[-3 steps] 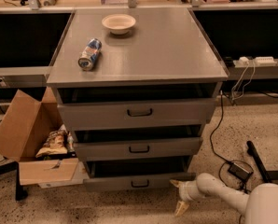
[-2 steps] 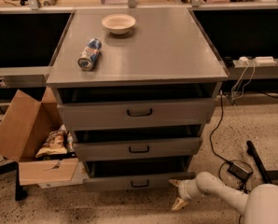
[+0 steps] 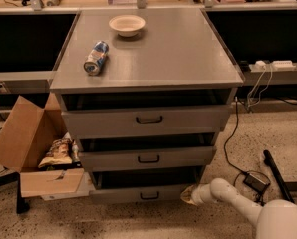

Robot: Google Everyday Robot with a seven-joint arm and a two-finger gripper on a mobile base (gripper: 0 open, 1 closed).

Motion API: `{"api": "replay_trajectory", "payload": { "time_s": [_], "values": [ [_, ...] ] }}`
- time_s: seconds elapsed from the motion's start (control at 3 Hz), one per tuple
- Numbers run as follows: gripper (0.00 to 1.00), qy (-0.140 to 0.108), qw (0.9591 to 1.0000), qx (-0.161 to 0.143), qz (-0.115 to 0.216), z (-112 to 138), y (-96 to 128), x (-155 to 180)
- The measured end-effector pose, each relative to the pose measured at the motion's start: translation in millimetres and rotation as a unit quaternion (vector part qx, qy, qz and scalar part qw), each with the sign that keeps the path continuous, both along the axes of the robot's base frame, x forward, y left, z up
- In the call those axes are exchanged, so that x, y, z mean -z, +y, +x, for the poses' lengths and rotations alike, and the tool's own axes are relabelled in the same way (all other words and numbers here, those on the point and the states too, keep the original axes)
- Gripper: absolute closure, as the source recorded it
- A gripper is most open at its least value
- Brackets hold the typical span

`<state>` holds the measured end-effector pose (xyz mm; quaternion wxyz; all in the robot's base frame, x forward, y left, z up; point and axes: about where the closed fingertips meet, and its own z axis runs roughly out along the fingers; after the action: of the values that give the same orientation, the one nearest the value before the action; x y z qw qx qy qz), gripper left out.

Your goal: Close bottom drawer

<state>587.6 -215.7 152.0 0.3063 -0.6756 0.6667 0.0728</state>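
The gray cabinet (image 3: pixel 148 63) has three drawers, all pulled out a little. The bottom drawer (image 3: pixel 138 194) is the lowest, with a short gray front and a small dark handle (image 3: pixel 149 196). A dark gap shows above its front. My gripper (image 3: pixel 187 195) is at the end of my white arm (image 3: pixel 228 199), low near the floor. It is at the right end of the bottom drawer's front, touching or nearly touching it.
A bowl (image 3: pixel 126 24) and a can lying on its side (image 3: pixel 96 58) sit on the cabinet top. An open cardboard box (image 3: pixel 34 153) with snack bags stands at the left. Cables and a power adapter (image 3: pixel 256 181) lie on the floor at the right.
My gripper has moved level toward the right end of the bottom drawer's front. The drawers look unmoved.
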Motion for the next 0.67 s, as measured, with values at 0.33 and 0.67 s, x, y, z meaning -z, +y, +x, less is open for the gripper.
{"api": "replay_trajectory", "payload": {
  "time_s": [0.33,0.67],
  "values": [
    [0.95,-0.004,1.0000,0.002,0.000,2.4,-1.1,0.2],
    [0.00,-0.007,1.0000,0.004,0.002,5.7,-1.9,0.0]
  ]
}}
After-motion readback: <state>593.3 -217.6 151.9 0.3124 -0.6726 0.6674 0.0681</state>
